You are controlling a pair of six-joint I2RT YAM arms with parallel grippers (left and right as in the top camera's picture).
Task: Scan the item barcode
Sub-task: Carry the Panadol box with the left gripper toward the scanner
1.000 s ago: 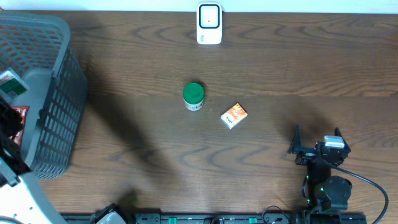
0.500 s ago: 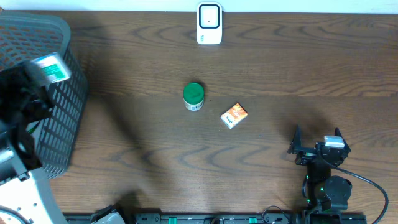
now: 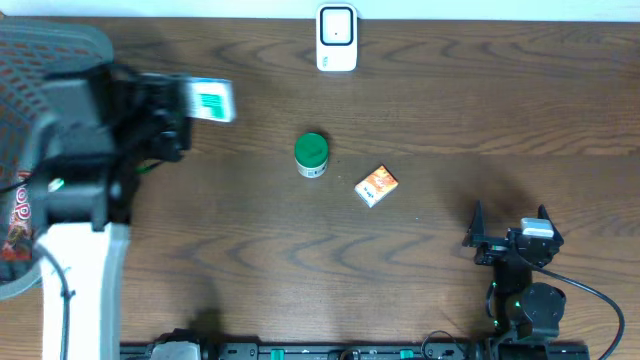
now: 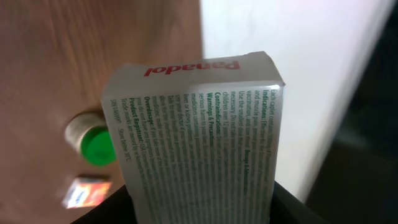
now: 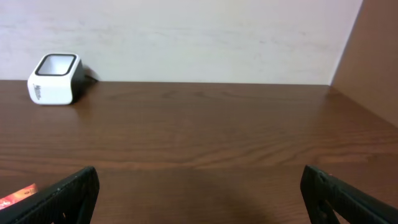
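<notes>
While the left pincer (image 3: 183,103) is clamped on a white box (image 3: 211,100) with green print, it holds that box off the worktop (image 3: 430,110). The box sticks out past the fingertips. In the left wrist view the box (image 4: 199,137) fills the middle. It has a red brand word upside down at its far end and fine print down the facing side. The pincer's dark fingers (image 4: 292,208) show at the bottom of that view, on either side of the box.

Beyond the box, ahead of the left pincer, a bottle (image 3: 311,154) with a green cap stands upright on the worktop. An orange packet (image 3: 376,185) lies flat just past it, near the bottle but apart from it. Both also show low and to the left of the box in the wrist view, the bottle (image 4: 93,143) above the blurred packet (image 4: 87,191).

A white scanner (image 3: 337,38) stands at the far edge of the worktop, well apart from the held box. Behind the left arm is a grey mesh basket (image 3: 50,40), with a red packet (image 3: 18,215) inside.

The right pincer (image 3: 510,222) sits low near the front of the worktop, its jaws wide apart and holding nothing. From its wrist camera the scanner (image 5: 56,79) is far ahead and to the left. A sliver of the orange packet (image 5: 15,194) shows just outside its left finger (image 5: 62,196).
</notes>
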